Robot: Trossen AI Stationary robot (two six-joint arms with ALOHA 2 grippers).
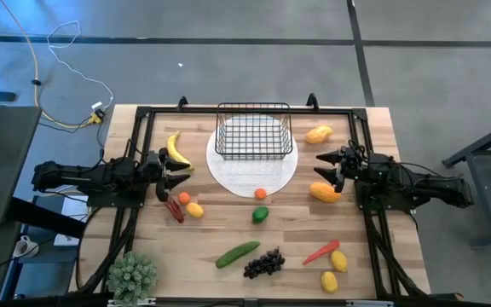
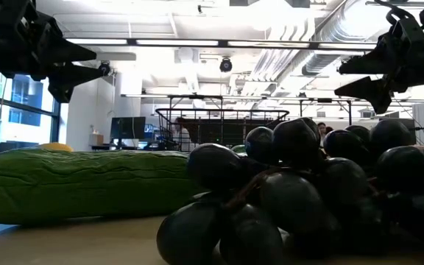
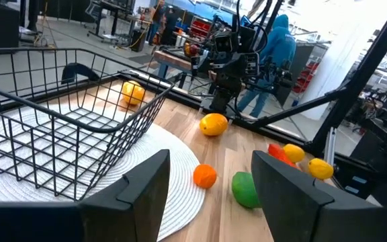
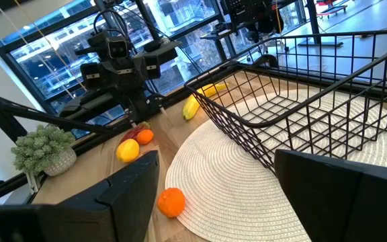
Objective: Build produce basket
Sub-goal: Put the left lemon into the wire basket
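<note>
The black wire basket [image 1: 254, 130] stands empty on a white round mat [image 1: 228, 175] at the far middle of the table. Produce lies loose on the wood: a banana [image 1: 175, 149], two mangoes [image 1: 318, 135] [image 1: 325, 193], two small oranges [image 1: 260, 194], a green fruit [image 1: 260, 215], a cucumber [image 1: 237, 254], grapes [image 1: 264, 263], chilies [image 1: 320, 252] [image 1: 174, 209] and lemons [image 1: 340, 259] [image 1: 194, 209]. My left gripper [image 1: 180, 181] hovers open and empty left of the mat. My right gripper [image 1: 317, 166] hovers open and empty right of the mat, beside the near mango.
A green potted plant [image 1: 132, 275] stands at the near left corner. A black frame [image 1: 143, 111] runs around the table's edges. In the low view the cucumber [image 2: 79, 184] and grapes [image 2: 308, 191] fill the foreground, with the basket [image 2: 219, 125] behind. People show in the room beyond the table.
</note>
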